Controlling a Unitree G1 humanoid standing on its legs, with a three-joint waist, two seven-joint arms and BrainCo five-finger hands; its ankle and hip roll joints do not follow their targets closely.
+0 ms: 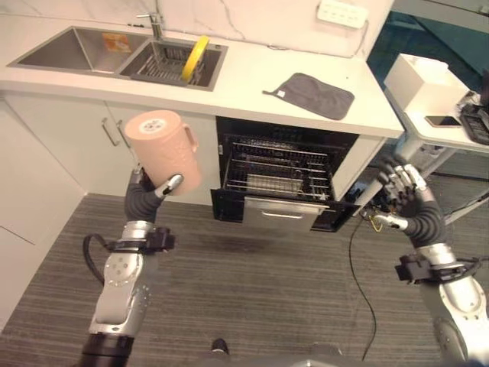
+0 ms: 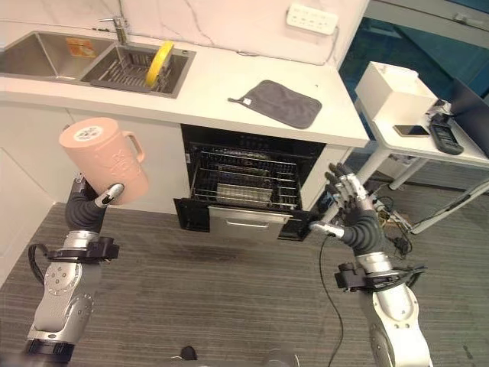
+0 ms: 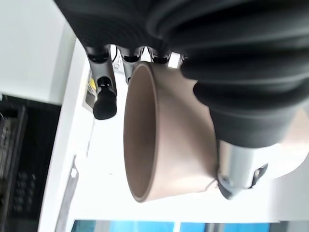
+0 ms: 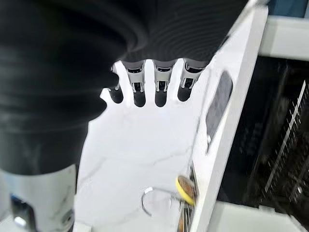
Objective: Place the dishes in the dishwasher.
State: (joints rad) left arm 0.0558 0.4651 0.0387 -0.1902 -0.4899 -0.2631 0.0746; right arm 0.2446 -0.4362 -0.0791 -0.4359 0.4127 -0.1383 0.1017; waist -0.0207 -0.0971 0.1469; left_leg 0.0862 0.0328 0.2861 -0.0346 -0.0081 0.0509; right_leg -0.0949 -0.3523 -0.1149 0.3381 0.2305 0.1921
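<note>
— Already up in the left hand (image 1: 153, 191): pink mug (image 1: 163, 149), fingers wrapped round it, left of the open dishwasher (image 1: 284, 180), not yet in.
— Right hand (image 2: 353, 205)?
— Spread wide, empty, right of the dishwasher.
— Left to do?
— Probably loading the mug, then fetching the yellow plate (image 1: 194, 58) from the sink rack (image 1: 166, 64) above-left.

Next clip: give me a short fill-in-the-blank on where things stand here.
1. The left hand holds a pink ____ with a side handle.
2. The yellow plate stands on edge in the ____.
3. The grey cloth lies on the ____, above the dishwasher.
4. The right hand holds nothing; its fingers are ____.

Missing words: mug; sink; counter; open
</note>
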